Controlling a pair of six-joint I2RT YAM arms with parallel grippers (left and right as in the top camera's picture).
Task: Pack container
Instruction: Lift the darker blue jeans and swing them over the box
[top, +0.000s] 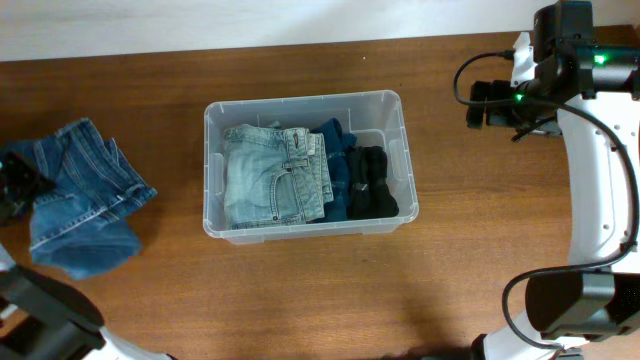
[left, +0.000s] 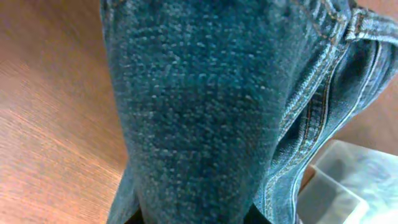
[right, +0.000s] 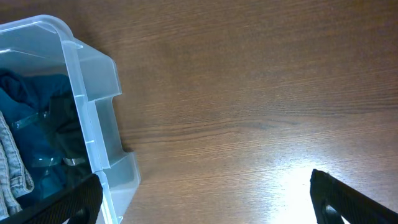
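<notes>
Container (top: 300, 101): found mid-table in the overhead view, long side running left to right, top open. Counted three items inside: folded light-wash jeans (top: 272, 178) filling the left part, a dark blue garment (top: 338, 150) next to them, and a black garment (top: 372, 185) toward the right wall. Logged darker jeans (top: 85, 195) held up off the wood by the left gripper, well left of the container. Placed the left gripper (top: 15, 185) as a dark shape at the frame edge, over the left side of those jeans.

Left wrist view: got only close-up denim across most of the frame, with a stitched seam at right, wood at left and a clear corner of the container (left: 348, 180) at lower right. Took the fingers there as clamped on the jeans.

Right wrist view: picked up detail lost from overhead, namely the stepped right end wall of the container (right: 93, 124), with blue cloth visible through the plastic. Found the right gripper (right: 204, 186) spread wide, fingers (right: 56, 205) in the two lower corners and bare wood between them. From overhead, put it up and right of the container, well apart.

Surface: recorded a brown wood-grain tabletop (top: 480, 230), with a glare patch in the right wrist view. Noted a pale strip (top: 200, 20) beyond the far edge; could not tell whether wall or floor.
</notes>
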